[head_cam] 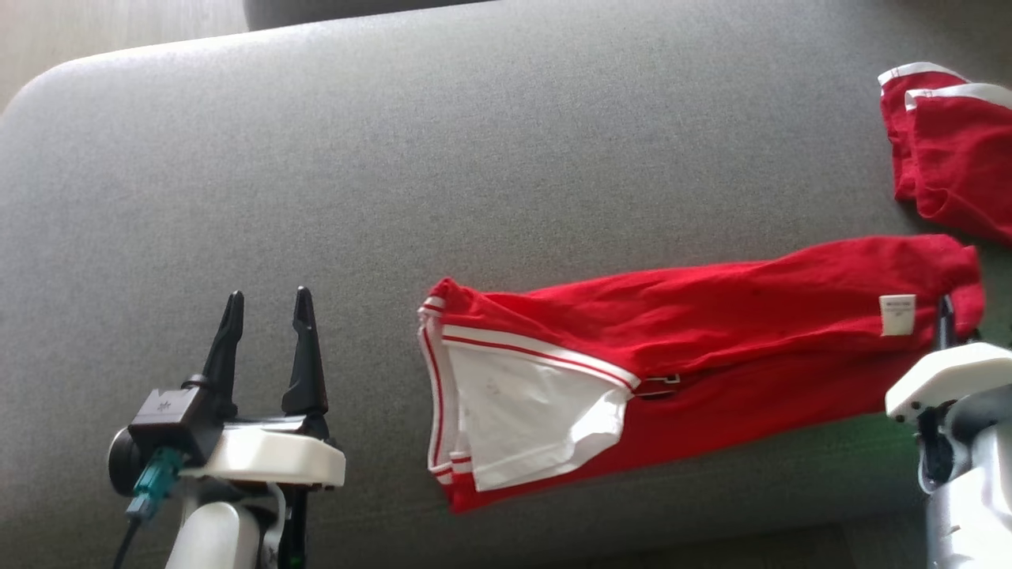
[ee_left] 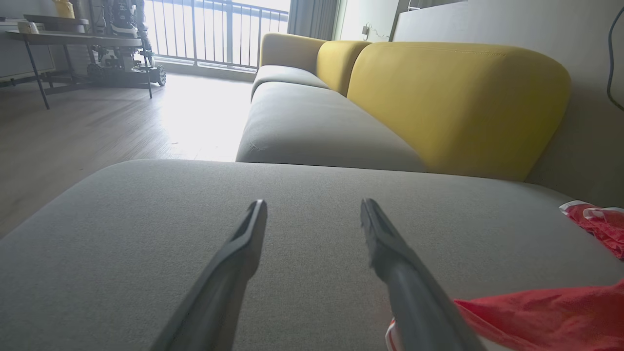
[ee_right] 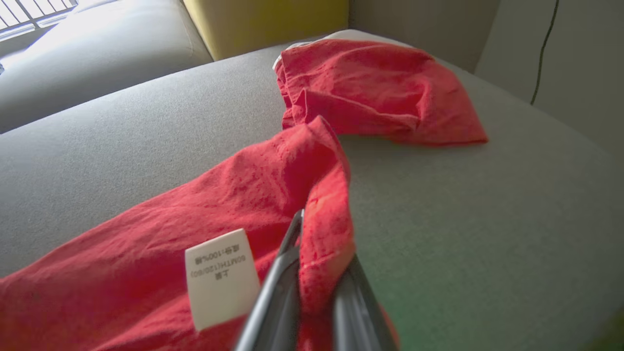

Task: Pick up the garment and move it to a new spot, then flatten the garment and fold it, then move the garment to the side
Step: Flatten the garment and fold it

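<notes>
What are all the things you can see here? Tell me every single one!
seat cushion: one, grey, under everything.
garment: one, red with white trim, lying lengthways on the cushion's near right part.
label: one, white, on the garment near its right end.
second garment: one, red with a white edge, bunched at the cushion's far right, apart from the first.
sofa: one, yellow back and grey seat, beyond the cushion.
floor: one, brown wood, beside the sofa.
table: one, dark, at the far side of the floor.
left hand: one, dark fingers, open over bare cushion left of the garment.
right hand: one, dark fingers, shut on the garment's right end.
</notes>
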